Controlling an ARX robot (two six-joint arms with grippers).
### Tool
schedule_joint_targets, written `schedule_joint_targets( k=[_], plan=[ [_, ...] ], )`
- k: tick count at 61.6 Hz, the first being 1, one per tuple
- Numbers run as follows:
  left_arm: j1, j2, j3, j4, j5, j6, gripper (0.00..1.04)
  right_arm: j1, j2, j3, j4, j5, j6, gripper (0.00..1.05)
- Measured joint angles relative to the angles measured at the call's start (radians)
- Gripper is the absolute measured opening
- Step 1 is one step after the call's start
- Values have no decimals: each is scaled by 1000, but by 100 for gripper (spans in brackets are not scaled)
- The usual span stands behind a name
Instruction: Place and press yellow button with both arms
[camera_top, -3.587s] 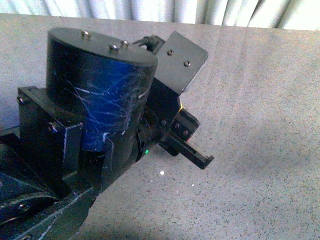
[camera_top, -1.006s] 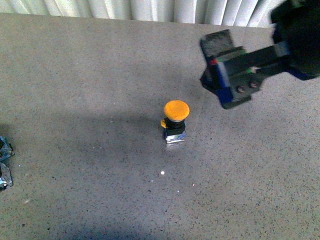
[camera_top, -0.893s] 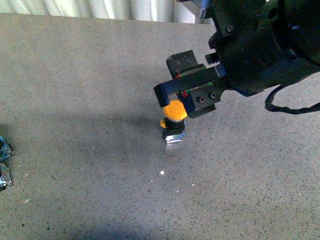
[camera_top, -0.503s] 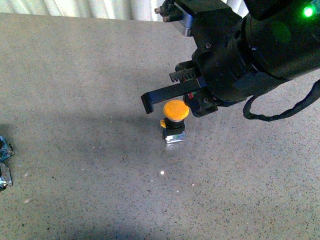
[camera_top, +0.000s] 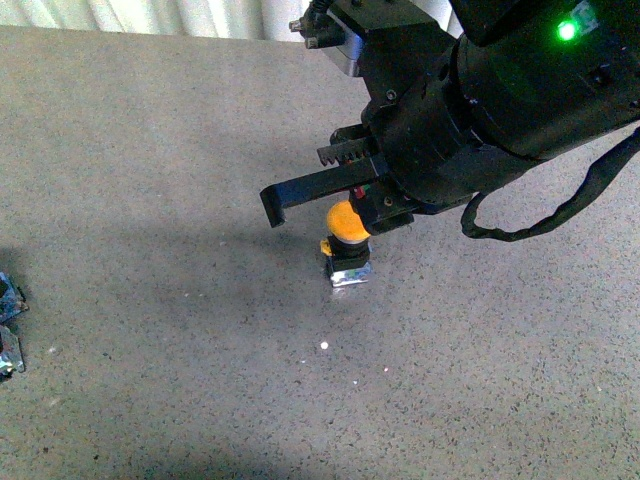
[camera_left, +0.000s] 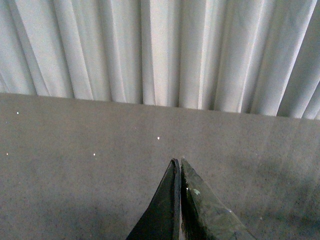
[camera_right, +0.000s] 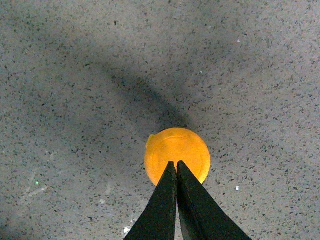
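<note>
Item 1. Button (camera_top: 347, 240): stands upright on the grey speckled tabletop (camera_top: 150, 150), near the middle of the front view. Round yellow-orange cap on a black collar, over a boxy silver-grey base (camera_top: 350, 273). A small yellow tab (camera_top: 326, 246) sticks out on the side toward the robot's left.

Item 2. Right hand (camera_top: 272, 206): directly over the button. Fingers pressed together, nothing between them. In the front view a long black finger (camera_top: 320, 188) with a hooked tip reaches leftward past the cap, and the hand's bulk hides the cap's right part. In the right wrist view the same hand (camera_right: 176, 164) shows its two tips as one closed wedge overlapping the near edge of the button (camera_right: 177, 150), the rest of the cap in plain sight beyond. Whether the tips touch the cap cannot be told.

Item 3. Right arm (camera_top: 500, 100): bulky, black, fills the upper right of the front view. Green light (camera_top: 567, 31) lit. Black cable (camera_top: 520, 232) loops beneath it.

Item 4. Left hand (camera_left: 179, 161): well apart from the button, which does not show in its wrist view. Fingers shut flat against each other, holding nothing, above bare tabletop and pointing at a pale pleated curtain (camera_left: 160, 50).
</note>
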Motion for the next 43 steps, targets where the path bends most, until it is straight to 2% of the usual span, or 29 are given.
schedule_joint_targets(
  k=[25,43],
  plan=[
    [2,-2,0,-3,2,0,1,-6,48,34,-43,-8,49,1],
    [2,-2,0,-3,2,0,1,-22,55,37,-19,-38,80,1]
  ],
)
